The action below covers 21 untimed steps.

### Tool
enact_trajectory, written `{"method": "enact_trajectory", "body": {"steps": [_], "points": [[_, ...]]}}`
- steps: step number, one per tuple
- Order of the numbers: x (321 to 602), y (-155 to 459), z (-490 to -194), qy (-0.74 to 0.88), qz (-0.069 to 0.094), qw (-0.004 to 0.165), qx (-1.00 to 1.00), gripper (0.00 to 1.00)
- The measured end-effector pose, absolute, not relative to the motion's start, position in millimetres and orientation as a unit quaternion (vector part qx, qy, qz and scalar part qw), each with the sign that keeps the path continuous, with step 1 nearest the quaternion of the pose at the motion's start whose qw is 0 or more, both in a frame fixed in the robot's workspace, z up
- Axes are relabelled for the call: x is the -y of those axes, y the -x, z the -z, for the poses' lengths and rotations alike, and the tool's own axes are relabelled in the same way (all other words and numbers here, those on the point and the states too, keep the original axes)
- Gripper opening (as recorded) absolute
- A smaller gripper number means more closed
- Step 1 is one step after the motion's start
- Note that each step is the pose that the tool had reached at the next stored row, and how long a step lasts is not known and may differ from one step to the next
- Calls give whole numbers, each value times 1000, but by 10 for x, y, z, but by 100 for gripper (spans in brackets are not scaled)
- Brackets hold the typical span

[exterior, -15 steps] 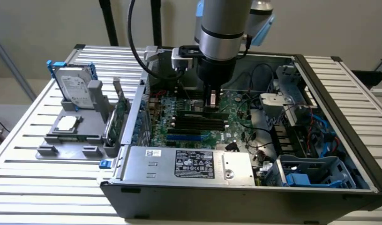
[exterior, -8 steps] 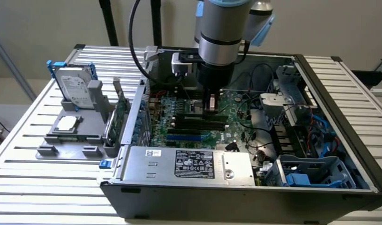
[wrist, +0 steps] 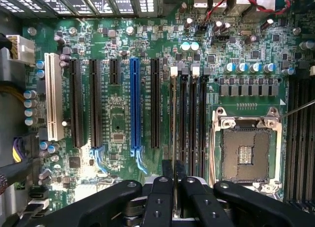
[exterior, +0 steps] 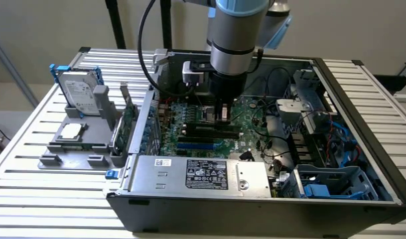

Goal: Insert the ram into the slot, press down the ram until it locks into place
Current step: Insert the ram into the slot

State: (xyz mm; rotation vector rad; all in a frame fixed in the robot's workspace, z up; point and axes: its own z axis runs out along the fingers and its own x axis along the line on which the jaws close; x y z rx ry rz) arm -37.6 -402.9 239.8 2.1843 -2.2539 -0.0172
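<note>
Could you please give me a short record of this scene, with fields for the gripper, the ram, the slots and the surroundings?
gripper: gripper shut on the ram, low inside the open computer case
ram: edge-on, upright, aligned with the black memory slots; seating cannot be told
memory slots: parallel, between blue socket and CPU socket
outside case: hard drive on the exterior view's left

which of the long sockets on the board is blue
The blue socket, flanked by black sockets on both sides; one white socket sits further out.
</note>
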Motion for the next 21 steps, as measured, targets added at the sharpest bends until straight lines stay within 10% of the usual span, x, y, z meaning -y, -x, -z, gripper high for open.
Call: {"method": "enact_trajectory", "body": {"steps": [21], "points": [[4022, 387, -2333, -701, 5, 2, 713, 13]]}}
